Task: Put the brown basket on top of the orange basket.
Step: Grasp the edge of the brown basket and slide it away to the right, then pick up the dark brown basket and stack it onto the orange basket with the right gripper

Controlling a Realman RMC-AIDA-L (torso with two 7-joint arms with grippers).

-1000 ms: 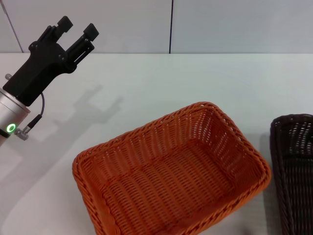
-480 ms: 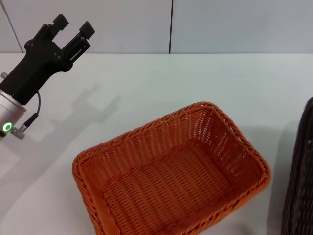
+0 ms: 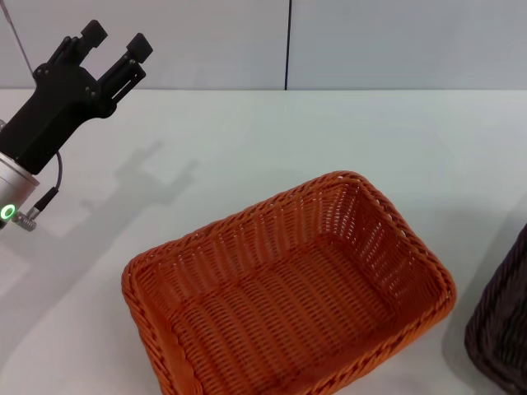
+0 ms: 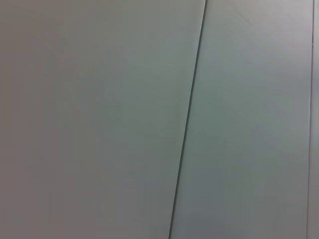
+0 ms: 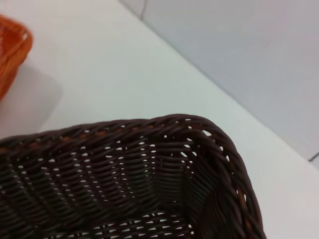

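We see the left gripper at 10 o'clock, raised, fingers apart, holding nothing. R gripper's not in view. Brown basket shows only a tilted corner at 4 o'clock; R wrist cam shows its braided rim, open weave. One orange basket sits centre on the table.

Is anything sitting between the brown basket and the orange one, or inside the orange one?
Nothing visible. The orange basket is empty, and only bare table shows between it and the brown basket at its right.
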